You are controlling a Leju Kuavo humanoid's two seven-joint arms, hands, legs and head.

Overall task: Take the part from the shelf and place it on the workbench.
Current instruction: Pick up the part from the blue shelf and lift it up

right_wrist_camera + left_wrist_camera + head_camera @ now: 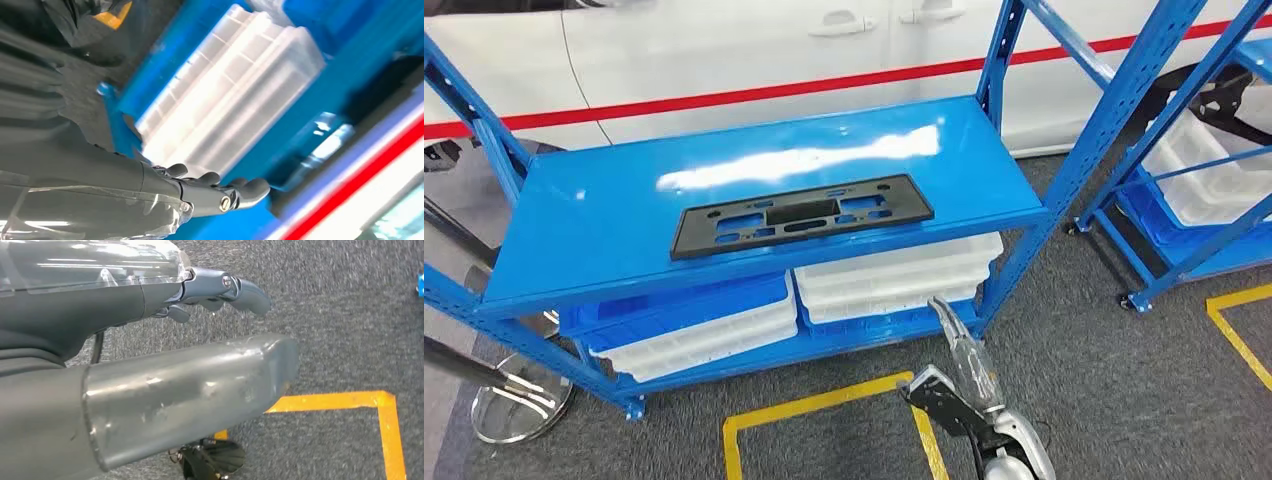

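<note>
The part is a flat black plastic plate with several cut-outs (pixel 802 213). It lies on the top board of the blue shelf (pixel 594 230), near the front edge. My right hand (pixel 959 355) is raised in front of the shelf's lower right corner, below the part and apart from it, with its fingers stretched out and nothing in them. In the right wrist view this hand (pixel 215 192) points toward a white bin (pixel 235 95). My left hand (pixel 200 380) hangs over the grey carpet, fingers loosely extended, holding nothing.
White bins (pixel 894 275) and blue bins (pixel 684 310) fill the shelf's lower level. Yellow floor tape (pixel 824 405) marks the carpet before the shelf. A second blue shelf (pixel 1194 190) stands to the right, and a white car with a red stripe (pixel 724 60) behind. A round metal base (pixel 519 405) sits at the left.
</note>
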